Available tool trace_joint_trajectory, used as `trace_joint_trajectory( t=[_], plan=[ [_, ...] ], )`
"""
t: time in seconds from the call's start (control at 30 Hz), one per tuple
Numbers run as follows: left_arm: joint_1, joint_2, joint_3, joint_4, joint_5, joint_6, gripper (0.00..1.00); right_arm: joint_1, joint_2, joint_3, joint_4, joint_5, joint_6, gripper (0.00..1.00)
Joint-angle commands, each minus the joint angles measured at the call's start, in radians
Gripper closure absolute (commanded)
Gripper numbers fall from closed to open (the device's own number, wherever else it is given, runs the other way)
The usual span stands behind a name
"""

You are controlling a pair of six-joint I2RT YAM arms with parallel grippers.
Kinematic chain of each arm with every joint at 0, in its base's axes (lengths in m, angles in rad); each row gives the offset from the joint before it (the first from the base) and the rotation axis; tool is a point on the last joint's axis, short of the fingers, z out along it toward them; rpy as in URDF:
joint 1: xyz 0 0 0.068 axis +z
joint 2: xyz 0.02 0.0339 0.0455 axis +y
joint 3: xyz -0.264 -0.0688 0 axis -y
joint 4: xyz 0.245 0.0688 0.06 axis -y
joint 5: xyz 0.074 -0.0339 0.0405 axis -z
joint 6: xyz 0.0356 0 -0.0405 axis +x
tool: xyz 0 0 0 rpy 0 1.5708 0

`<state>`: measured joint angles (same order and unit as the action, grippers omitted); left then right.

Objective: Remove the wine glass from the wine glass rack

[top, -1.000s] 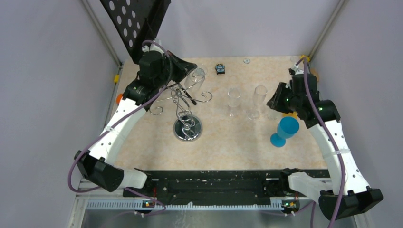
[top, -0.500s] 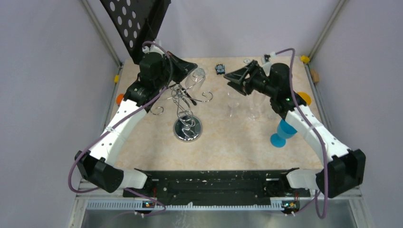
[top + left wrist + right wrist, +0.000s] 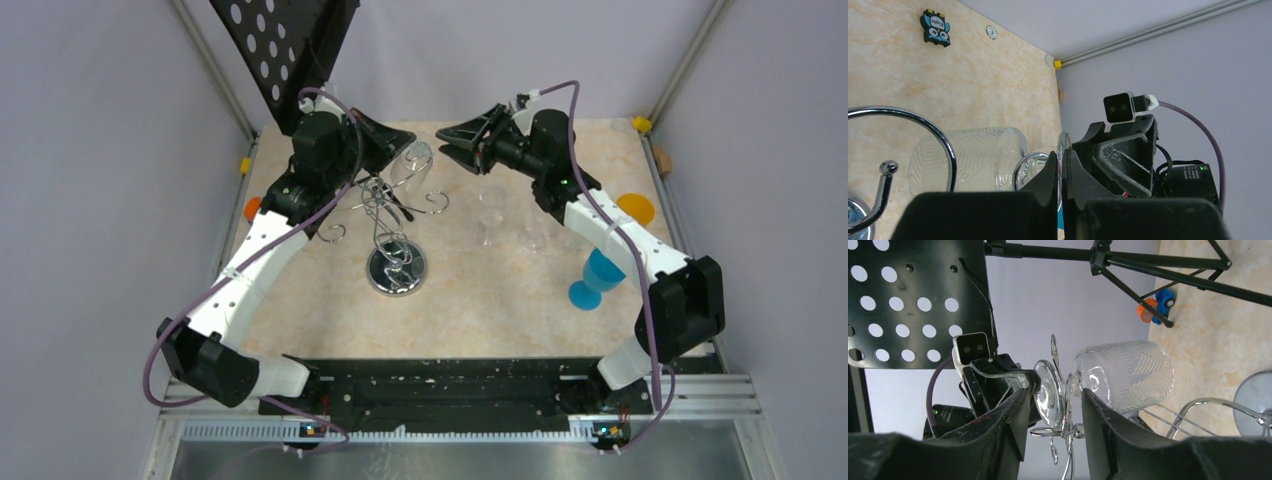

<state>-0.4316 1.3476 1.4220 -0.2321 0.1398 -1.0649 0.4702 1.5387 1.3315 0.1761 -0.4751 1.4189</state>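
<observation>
The silver wire wine glass rack stands on its round chrome base at the left centre of the table. A clear patterned wine glass hangs tilted on one hook arm, its bowl toward the table. My left gripper is shut on the thin edge of the glass foot. My right gripper is open, just right of the glass. In the right wrist view its fingers stand either side of the glass foot and stem, apart from them; the bowl lies beyond.
Two clear glasses stand mid-table under my right arm. A blue goblet and an orange object are at the right. A black tripod stand with a perforated plate is at the back left. A small toy tile lies near the back edge.
My right arm has swung from the right side, over the standing glasses, to the hanging glass, gripper open. My left arm and the glass have stayed put.
</observation>
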Motion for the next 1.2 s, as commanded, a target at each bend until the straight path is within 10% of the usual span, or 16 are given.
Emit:
trace_joint_trajectory(
  t=[0.0, 0.6, 0.9, 1.17],
  plan=[
    [-0.011, -0.001, -0.034, -0.019, 0.072, -0.190, 1.00, 0.027, 0.023, 0.055, 0.116, -0.063, 0.056, 0.60],
    [-0.012, 0.024, -0.028, -0.082, 0.068, -0.138, 1.00, 0.033, 0.036, 0.066, 0.155, -0.111, 0.063, 0.95],
    [-0.030, 0.005, 0.027, -0.229, -0.061, -0.029, 0.52, 0.035, 0.014, 0.150, 0.019, -0.031, -0.036, 1.00],
    [-0.037, -0.024, 0.045, -0.291, -0.169, 0.073, 0.46, 0.050, 0.003, 0.157, -0.036, -0.026, -0.070, 1.00]
  ],
)
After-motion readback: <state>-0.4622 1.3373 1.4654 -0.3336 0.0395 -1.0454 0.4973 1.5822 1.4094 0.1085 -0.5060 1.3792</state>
